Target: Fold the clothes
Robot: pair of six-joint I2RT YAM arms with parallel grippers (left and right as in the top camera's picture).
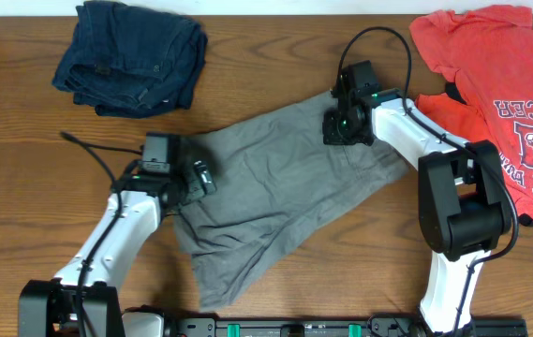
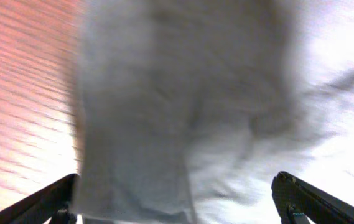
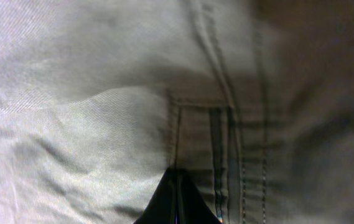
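Observation:
The grey-khaki shorts (image 1: 275,178) lie spread and wrinkled across the middle of the wooden table. My left gripper (image 1: 191,180) is at their left edge, open, with its fingers wide apart over the cloth (image 2: 164,112); the left wrist view (image 2: 177,208) is blurred. My right gripper (image 1: 346,126) is at the upper right part of the shorts. In the right wrist view its fingers (image 3: 177,177) are shut together, pinching the cloth at a stitched seam (image 3: 226,143).
A dark navy denim garment (image 1: 130,56) lies bunched at the back left. A red T-shirt with white lettering (image 1: 500,84) lies at the right edge over something black. Bare wood (image 1: 22,187) shows at the left and front right.

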